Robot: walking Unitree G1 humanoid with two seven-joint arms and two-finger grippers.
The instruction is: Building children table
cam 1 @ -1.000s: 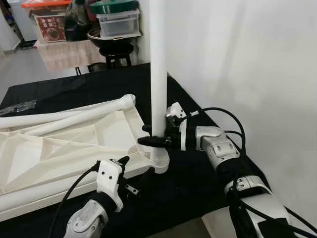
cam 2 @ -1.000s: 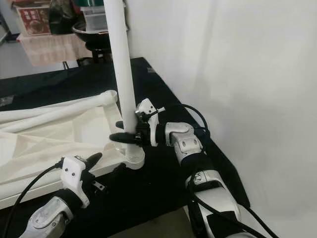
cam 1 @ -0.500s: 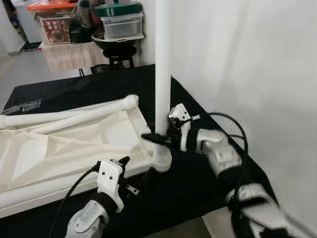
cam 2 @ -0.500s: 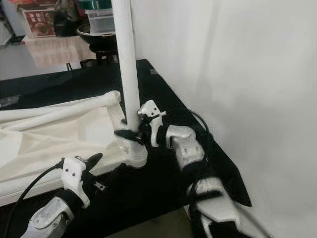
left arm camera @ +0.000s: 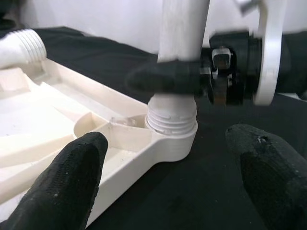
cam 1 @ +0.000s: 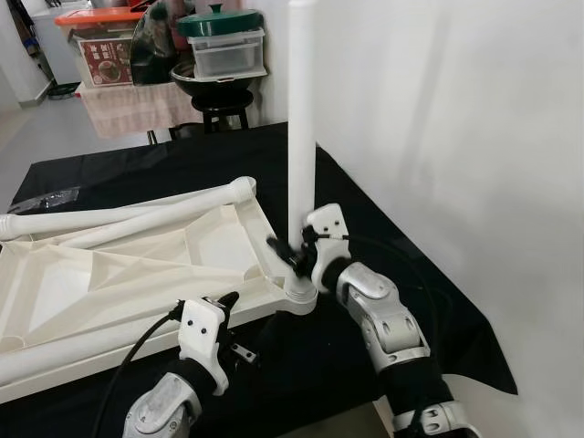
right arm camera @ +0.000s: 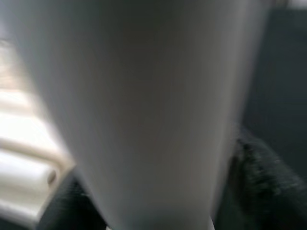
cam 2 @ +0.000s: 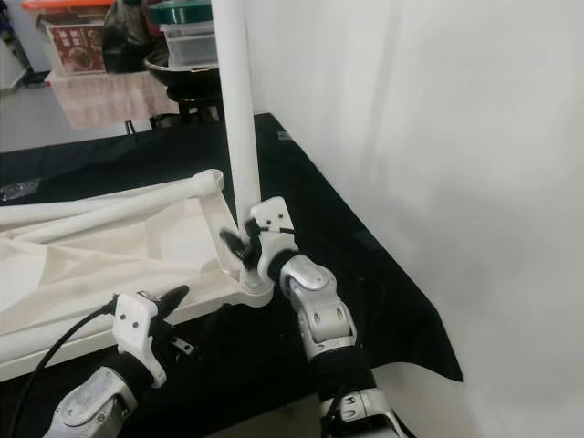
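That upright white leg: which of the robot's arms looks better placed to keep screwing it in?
Probably the right. The right gripper is clamped around the leg just above its threaded socket. The left gripper hovers open beside the tabletop's corner, holding nothing.

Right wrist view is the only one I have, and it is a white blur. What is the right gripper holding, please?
Observer: The right gripper grips the upright white table leg just above its base.
Operator: Is the leg in its socket?
Observer: Its threaded end sits in the corner socket of the upside-down tabletop; some thread shows.
Operator: Where is the left gripper?
Observer: The left gripper hovers open before that corner, touching nothing.
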